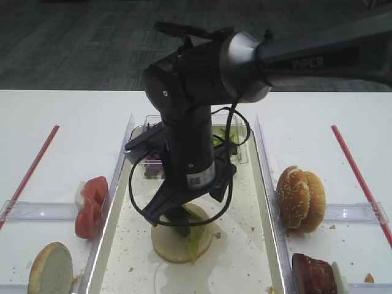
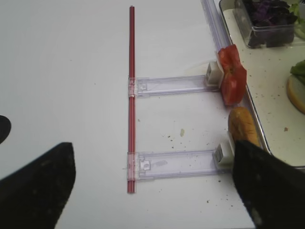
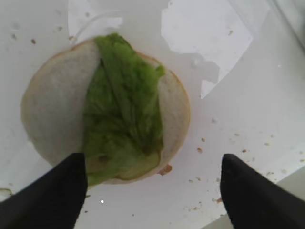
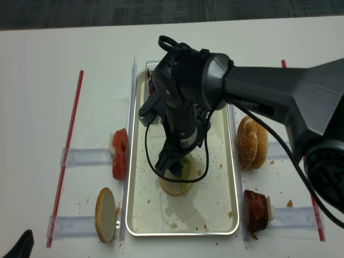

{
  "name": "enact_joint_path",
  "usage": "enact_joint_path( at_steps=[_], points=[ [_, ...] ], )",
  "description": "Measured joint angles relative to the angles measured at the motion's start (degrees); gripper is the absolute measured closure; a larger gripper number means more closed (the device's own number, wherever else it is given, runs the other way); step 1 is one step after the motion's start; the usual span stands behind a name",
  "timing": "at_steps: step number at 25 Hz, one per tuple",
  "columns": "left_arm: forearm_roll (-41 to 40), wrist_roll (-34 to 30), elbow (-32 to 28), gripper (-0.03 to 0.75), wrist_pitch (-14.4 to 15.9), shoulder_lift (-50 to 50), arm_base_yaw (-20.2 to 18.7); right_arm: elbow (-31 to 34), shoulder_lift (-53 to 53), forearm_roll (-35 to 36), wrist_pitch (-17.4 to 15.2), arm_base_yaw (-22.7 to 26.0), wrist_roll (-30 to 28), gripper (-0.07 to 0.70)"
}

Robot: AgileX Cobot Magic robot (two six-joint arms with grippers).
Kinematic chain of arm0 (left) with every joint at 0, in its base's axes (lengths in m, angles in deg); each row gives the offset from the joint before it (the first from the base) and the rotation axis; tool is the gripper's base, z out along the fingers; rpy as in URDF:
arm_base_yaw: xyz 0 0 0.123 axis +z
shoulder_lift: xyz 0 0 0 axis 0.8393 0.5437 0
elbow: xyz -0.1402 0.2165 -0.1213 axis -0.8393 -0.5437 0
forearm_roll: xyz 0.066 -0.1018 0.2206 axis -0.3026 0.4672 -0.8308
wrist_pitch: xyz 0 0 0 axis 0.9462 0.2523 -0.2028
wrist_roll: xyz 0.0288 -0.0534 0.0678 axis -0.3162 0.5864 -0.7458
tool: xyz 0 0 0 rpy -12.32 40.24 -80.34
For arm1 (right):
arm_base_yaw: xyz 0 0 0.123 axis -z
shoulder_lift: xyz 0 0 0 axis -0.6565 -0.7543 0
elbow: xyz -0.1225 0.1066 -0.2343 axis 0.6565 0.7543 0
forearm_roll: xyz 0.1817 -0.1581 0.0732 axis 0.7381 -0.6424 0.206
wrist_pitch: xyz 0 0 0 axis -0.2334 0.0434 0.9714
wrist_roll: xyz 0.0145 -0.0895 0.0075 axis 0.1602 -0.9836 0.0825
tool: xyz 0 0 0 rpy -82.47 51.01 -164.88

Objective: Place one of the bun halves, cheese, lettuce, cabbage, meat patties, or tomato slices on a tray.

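A pale bun half (image 3: 52, 109) lies cut face up on the tray (image 1: 245, 257), and a folded green lettuce leaf (image 3: 121, 109) rests across it. My right gripper (image 3: 153, 164) hovers just above the bun's edge, open and holding nothing. In the high view its fingers (image 1: 180, 223) hang over the bun disc (image 1: 174, 245). Out over bare table left of the tray, my left gripper (image 2: 152, 167) stands open and empty. Tomato slices (image 1: 90, 205) and another bun half (image 1: 50, 269) stand left of the tray. Sesame buns (image 1: 300, 197) and a meat patty (image 1: 312, 274) stand on its right. No cheese shows.
A clear tub with purple cabbage (image 2: 269, 14) sits at the tray's far end, partly behind my right arm. Red sticks (image 2: 131, 95) and clear plastic holders (image 2: 176, 86) lie on the white table on both sides. Crumbs dot the tray floor.
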Motion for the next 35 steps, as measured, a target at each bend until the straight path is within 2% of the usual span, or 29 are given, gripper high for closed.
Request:
enact_joint_path(
  at_steps=[5,11,14,22,29,35],
  points=[
    [0.0,0.0,0.0,0.1,0.0,0.0,0.0,-5.19,-0.1,0.0,-3.73,0.0,-0.11,0.038],
    [0.0,0.0,0.0,0.1,0.0,0.0,0.0,-14.34,-0.1,0.24,-4.49,0.0,-1.68,0.039],
    [0.0,0.0,0.0,0.1,0.0,0.0,0.0,-16.85,-0.1,1.38,-4.63,0.0,-1.91,0.039],
    [0.0,0.0,0.0,0.1,0.0,0.0,0.0,-17.37,-0.1,2.59,-5.04,0.0,-2.35,0.039],
    [0.0,0.0,0.0,0.1,0.0,0.0,0.0,-17.37,-0.1,-0.8,-5.2,0.43,-2.4,0.057],
    [0.0,0.0,0.0,0.1,0.0,0.0,0.0,-17.37,-0.1,0.53,-5.2,6.68,-2.4,0.059]
  ],
)
